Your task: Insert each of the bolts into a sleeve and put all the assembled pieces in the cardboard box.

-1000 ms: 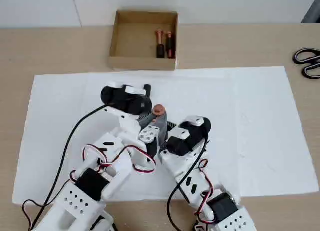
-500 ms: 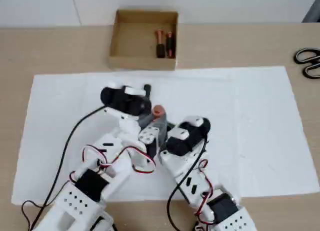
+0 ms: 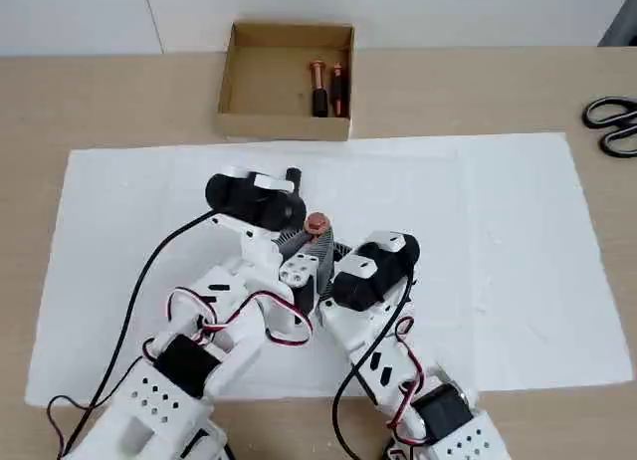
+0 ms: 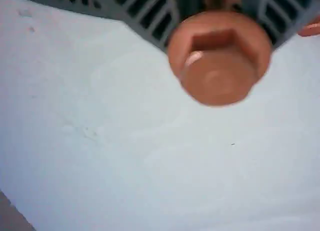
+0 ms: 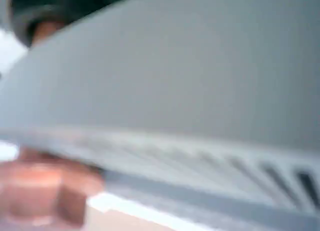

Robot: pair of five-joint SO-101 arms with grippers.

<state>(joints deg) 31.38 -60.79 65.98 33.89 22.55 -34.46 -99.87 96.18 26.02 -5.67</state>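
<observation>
Arms lean together over white sheet (image 3: pixel 518 241), left jaws gripping copper bolt (image 4: pixel 218 61).

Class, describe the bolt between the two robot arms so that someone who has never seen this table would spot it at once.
Find the white sheet on the table; the two robot arms meet near its middle. At that meeting point is a copper-coloured bolt, head up. Two other bolts lie in black sleeves inside the cardboard box; this one is over the sheet.
</observation>
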